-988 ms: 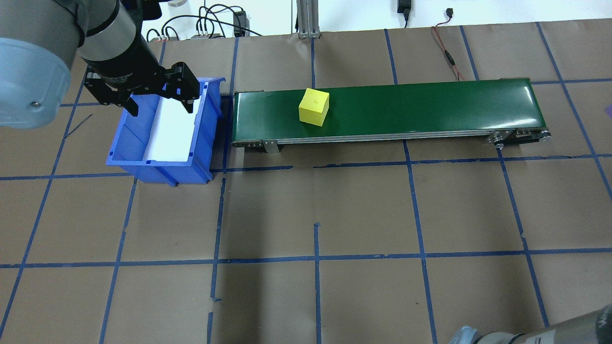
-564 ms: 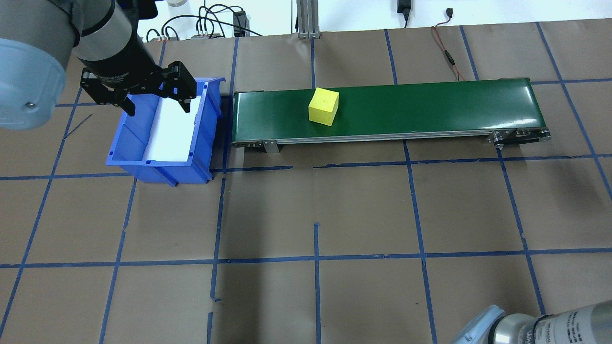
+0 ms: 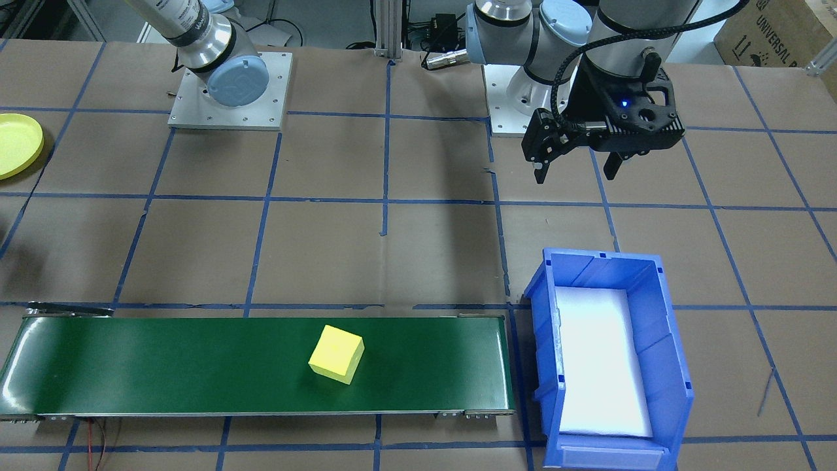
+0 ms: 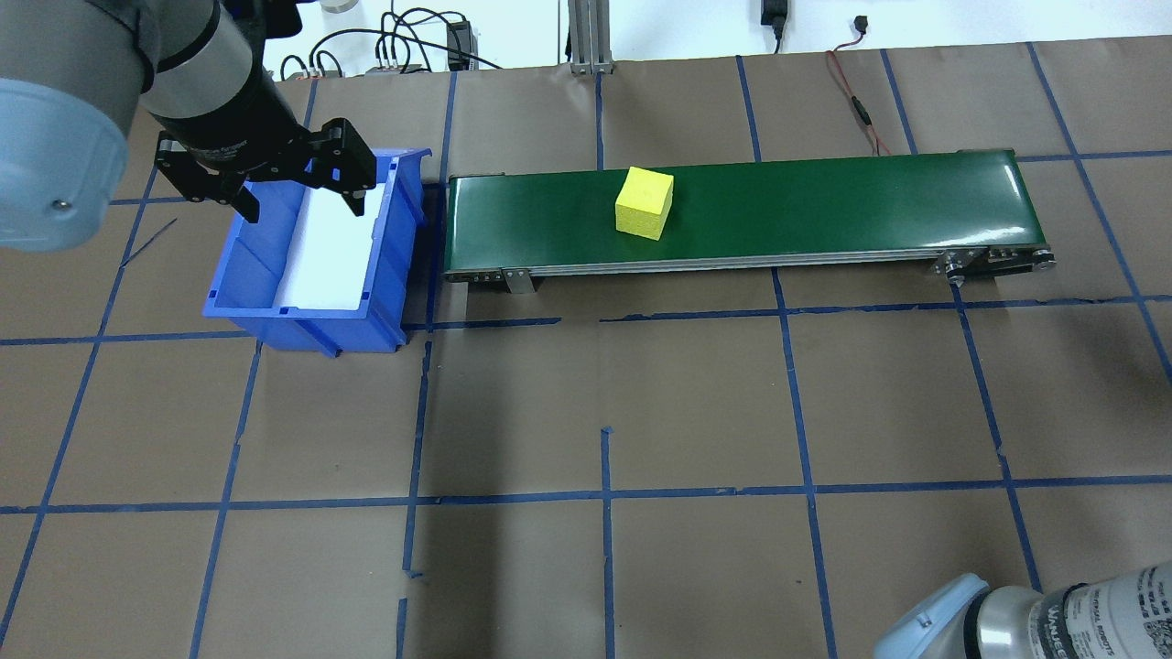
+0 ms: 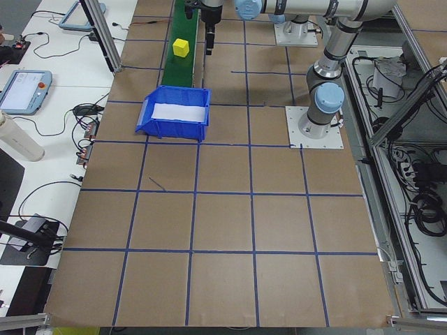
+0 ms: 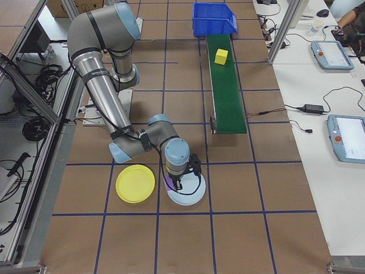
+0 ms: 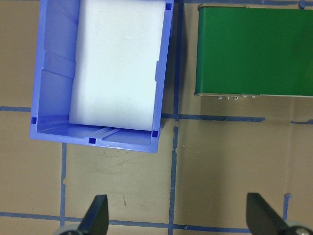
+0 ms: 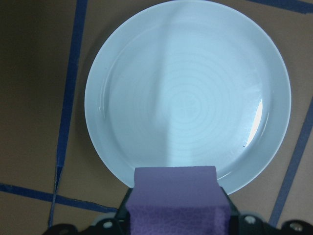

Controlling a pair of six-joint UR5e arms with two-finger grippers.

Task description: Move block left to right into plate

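Dropping the load into the wrong dish looks like the main risk: the right gripper (image 6: pixel 178 182) hangs over a pale blue plate (image 8: pixel 186 88), while the yellow plate (image 6: pixel 135 183) that the task could also mean lies just beside it, and a release from this spot would most likely land the piece in the pale one. That gripper is closed on a purple block (image 8: pixel 175 193), which the right wrist view shows clamped between the 2 fingers at the near rim of the pale plate, above it and not touching. A 2nd risk, as a judgement, concerns the yellow cube (image 4: pixel 644 203) sitting free on the green conveyor belt (image 4: pixel 824 201), well apart from both arms; if the belt runs and nothing meets it at the far end, it could tip off onto the table. The left gripper (image 4: pixel 304 210) is spread wide with nothing between its fingers, held above the table near the blue bin (image 4: pixel 275 316), whose floor carries only a white liner. The purple block looks like soft foam with a pebbled face and square edges; the yellow cube appears similar, sharp-cornered, with its edges turned slightly askew to the belt.
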